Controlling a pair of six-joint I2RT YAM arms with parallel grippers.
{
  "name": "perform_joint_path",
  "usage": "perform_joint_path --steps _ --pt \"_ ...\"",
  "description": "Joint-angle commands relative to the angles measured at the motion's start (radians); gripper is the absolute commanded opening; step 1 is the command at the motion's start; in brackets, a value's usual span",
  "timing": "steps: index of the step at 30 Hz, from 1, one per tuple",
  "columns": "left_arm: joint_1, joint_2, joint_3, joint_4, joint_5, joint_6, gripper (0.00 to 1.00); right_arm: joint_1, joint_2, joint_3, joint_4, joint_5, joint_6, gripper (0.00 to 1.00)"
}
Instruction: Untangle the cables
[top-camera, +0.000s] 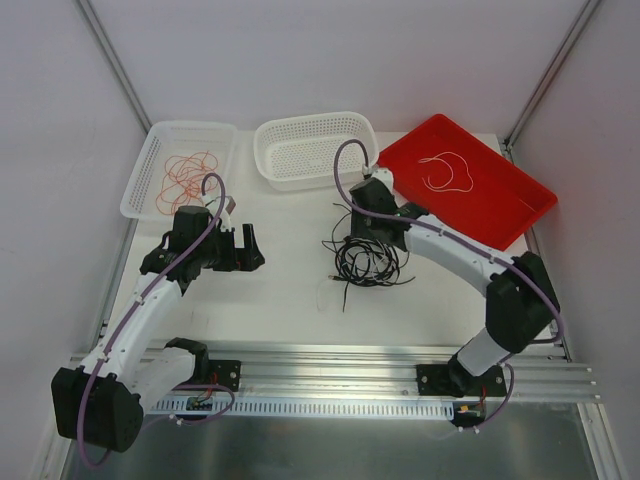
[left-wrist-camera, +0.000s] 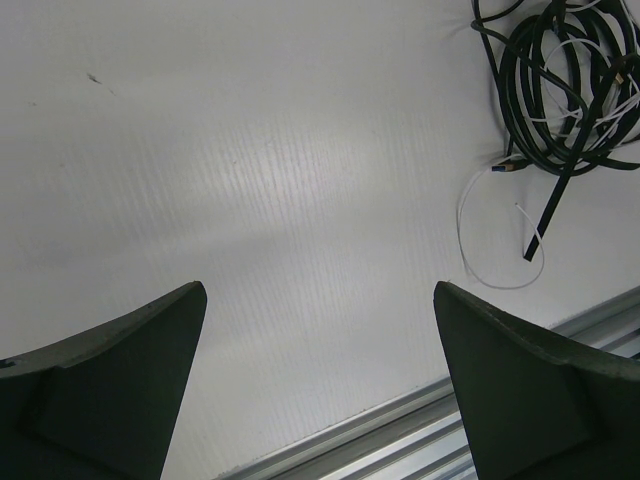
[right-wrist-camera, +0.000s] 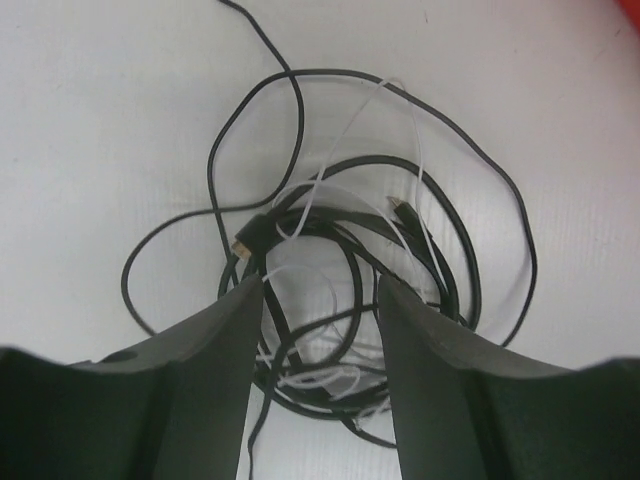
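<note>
A tangle of black cords and thin white wires (top-camera: 368, 262) lies on the white table, right of centre. My right gripper (top-camera: 362, 238) is open just above its far side. In the right wrist view its fingers (right-wrist-camera: 320, 284) straddle the tangle (right-wrist-camera: 340, 230), jaws apart, nothing pinched. My left gripper (top-camera: 251, 248) is open and empty left of the tangle. In the left wrist view it (left-wrist-camera: 318, 290) is over bare table, with the tangle (left-wrist-camera: 560, 90) at the top right and a white wire loop (left-wrist-camera: 470, 250) trailing out. Red-orange wires (top-camera: 185, 178) lie in the left basket. A white wire (top-camera: 447, 172) lies in the red tray.
A white mesh basket (top-camera: 140, 190) stands at the back left and another white basket (top-camera: 268, 150) at the back centre. A red tray (top-camera: 520, 205) is at the back right. An aluminium rail (top-camera: 330, 365) runs along the near edge and shows in the left wrist view (left-wrist-camera: 560, 335).
</note>
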Motion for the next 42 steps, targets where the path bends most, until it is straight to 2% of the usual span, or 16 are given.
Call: perform_joint_path --steps 1,8,11,12,14,15,18,22,27,33,38,42 --pt "0.002 0.004 0.000 0.009 0.018 0.021 0.99 -0.032 0.093 0.083 0.056 0.055 0.112 0.53" --pt "0.002 0.007 0.006 0.010 0.024 0.022 0.99 -0.069 0.269 0.144 0.115 0.078 0.229 0.51" --pt "0.002 0.007 0.004 0.010 0.029 0.021 0.99 -0.067 0.299 0.152 0.115 0.117 0.237 0.36" --pt "0.002 0.010 0.003 0.009 0.029 0.021 0.99 -0.062 0.291 0.146 0.114 0.125 0.237 0.25" --pt "0.002 0.008 0.004 0.009 0.033 0.021 0.99 -0.047 0.230 0.118 0.122 0.158 0.197 0.11" --pt "0.002 0.010 0.006 0.010 0.035 0.022 0.99 -0.024 0.205 0.110 0.122 0.180 0.174 0.01" --pt "0.002 0.007 0.007 0.012 0.038 0.022 0.99 0.016 0.086 0.112 0.096 0.226 0.059 0.01" --pt "0.002 0.002 0.006 0.010 0.037 0.021 0.99 0.053 -0.048 0.169 -0.011 0.174 -0.073 0.01" --pt "0.002 -0.002 0.004 0.009 0.034 0.021 0.99 0.072 -0.152 0.361 -0.211 -0.045 -0.147 0.01" --pt "0.002 -0.007 0.003 0.010 0.024 0.022 0.99 0.116 -0.230 0.573 -0.318 -0.223 -0.227 0.01" --pt "0.002 -0.004 0.003 0.009 0.023 0.022 0.99 0.123 -0.281 0.750 -0.319 -0.293 -0.270 0.01" --pt "0.002 0.001 0.003 0.010 0.020 0.021 0.99 0.125 -0.348 0.744 -0.215 -0.276 -0.314 0.01"
